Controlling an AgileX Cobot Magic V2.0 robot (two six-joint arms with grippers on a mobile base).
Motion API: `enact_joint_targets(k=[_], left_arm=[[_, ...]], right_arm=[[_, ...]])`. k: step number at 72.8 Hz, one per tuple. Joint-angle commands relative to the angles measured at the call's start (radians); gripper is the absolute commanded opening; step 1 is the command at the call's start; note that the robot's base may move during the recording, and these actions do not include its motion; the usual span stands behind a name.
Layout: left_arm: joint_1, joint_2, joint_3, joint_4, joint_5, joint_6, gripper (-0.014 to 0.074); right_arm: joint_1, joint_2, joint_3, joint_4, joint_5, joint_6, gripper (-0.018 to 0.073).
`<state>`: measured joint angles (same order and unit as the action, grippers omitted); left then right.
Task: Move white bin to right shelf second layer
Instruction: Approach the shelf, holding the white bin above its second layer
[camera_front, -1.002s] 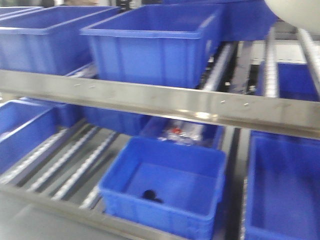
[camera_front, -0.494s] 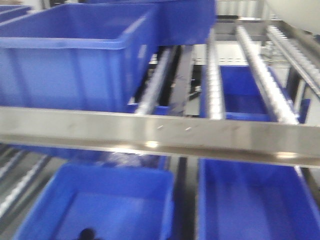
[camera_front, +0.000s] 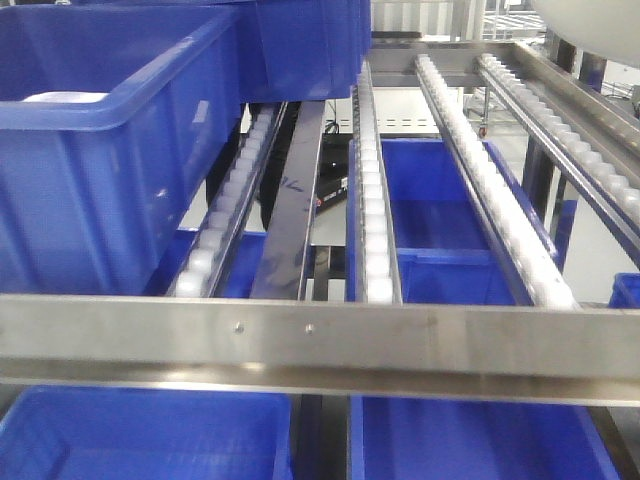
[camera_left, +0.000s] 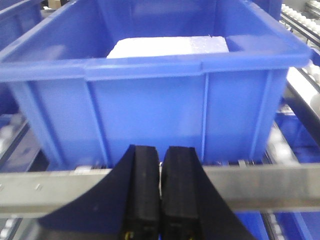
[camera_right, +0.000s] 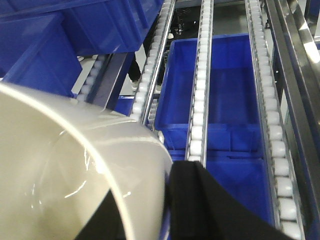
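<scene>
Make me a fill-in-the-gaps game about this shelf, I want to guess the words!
1. The crate in front of the left jaws is coloured ___.
2. The right jaws hold a ___ bin.
3. The left jaws hold ___.
4. The tracks are lined with small white ___.

Missing words: blue; white; nothing; rollers.

The white bin (camera_right: 75, 165) is glossy cream-white, streaked with pale reflections. The crates (camera_front: 100, 180) are plain saturated blue, and one holds a white block (camera_left: 167, 46). On the right shelf second layer (camera_front: 495, 190), the rollers (camera_front: 372, 200) run as white beaded rows between silver-grey steel rails. The front bar (camera_front: 320, 345) is brushed silver. The left gripper (camera_left: 161, 152) has black fingers (camera_left: 142, 190).
</scene>
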<state>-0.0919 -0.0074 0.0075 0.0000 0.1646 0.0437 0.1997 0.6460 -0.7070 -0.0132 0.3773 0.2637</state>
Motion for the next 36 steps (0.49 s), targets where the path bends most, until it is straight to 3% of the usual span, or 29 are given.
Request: enact_joint_targets(k=[1, 36], left_arm=[[-0.006, -0.014, 0.037, 0.000, -0.087, -0.005, 0.0085], [-0.006, -0.014, 0.037, 0.000, -0.087, -0.005, 0.0085]], right_arm=[[-0.006, 0.001, -0.031, -0.006, -0.100, -0.001, 0.0055], [-0.006, 0.001, -0.031, -0.006, -0.100, -0.001, 0.0055]])
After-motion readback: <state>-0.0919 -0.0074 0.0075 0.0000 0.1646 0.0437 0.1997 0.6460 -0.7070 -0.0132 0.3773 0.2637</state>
